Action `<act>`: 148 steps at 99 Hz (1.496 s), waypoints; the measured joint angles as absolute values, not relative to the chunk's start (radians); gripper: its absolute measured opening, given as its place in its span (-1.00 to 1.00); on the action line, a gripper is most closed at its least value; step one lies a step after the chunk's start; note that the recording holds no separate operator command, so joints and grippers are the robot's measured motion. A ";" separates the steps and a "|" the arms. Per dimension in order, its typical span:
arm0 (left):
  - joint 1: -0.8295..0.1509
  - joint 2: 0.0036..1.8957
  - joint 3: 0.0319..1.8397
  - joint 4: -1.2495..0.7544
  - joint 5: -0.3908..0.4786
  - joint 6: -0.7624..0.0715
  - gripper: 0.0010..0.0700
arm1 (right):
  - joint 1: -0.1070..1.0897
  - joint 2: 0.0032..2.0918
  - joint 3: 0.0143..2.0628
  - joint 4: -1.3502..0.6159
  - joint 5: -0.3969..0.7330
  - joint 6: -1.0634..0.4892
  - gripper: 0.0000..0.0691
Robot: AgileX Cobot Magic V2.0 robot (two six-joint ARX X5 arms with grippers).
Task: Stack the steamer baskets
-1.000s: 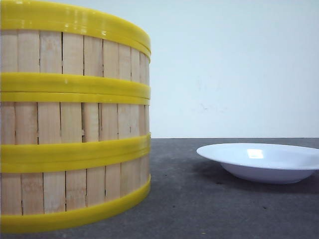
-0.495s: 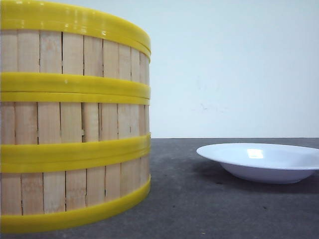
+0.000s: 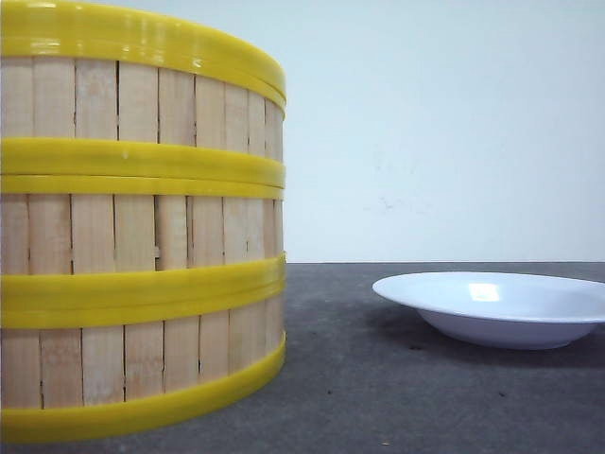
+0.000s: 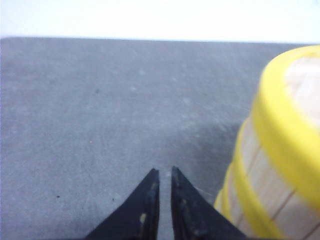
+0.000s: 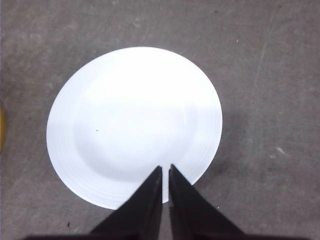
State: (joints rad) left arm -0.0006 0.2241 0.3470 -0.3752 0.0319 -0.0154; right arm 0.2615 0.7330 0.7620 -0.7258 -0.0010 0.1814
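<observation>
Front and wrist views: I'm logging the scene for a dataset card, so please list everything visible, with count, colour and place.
baskets: three, light bamboo slats with yellow rims, stacked in one tower at the left of the table
plate: one, white, nothing on it, on the table to the right of the stack, apart from it
table: one, dark grey, under everything
wall: pale, plain, behind the table
left hand: one, black fingers nearly together, holding nothing, over bare table beside the stack
right hand: one, black fingers nearly together, holding nothing, above the plate's edge
</observation>
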 joint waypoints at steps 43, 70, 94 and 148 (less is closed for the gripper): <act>-0.001 0.005 0.045 -0.213 0.028 -0.018 -0.98 | 0.262 0.731 0.762 -0.653 -0.001 0.181 -0.95; -0.001 0.005 0.033 -0.181 0.028 -0.080 -0.98 | 0.262 0.732 0.762 -0.609 -0.001 0.182 -0.95; -0.001 0.005 0.033 -0.181 0.028 -0.091 -0.98 | 0.262 0.732 0.762 -0.609 -0.001 0.182 -0.95; -0.001 0.005 0.033 -0.182 0.028 -0.094 -0.98 | 0.205 0.427 0.497 -0.258 0.080 0.125 -0.96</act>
State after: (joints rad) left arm -0.0006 0.0051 0.0326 -0.1818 0.0284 -0.0937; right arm 0.2050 0.4267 0.4969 -0.2577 0.0795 0.1246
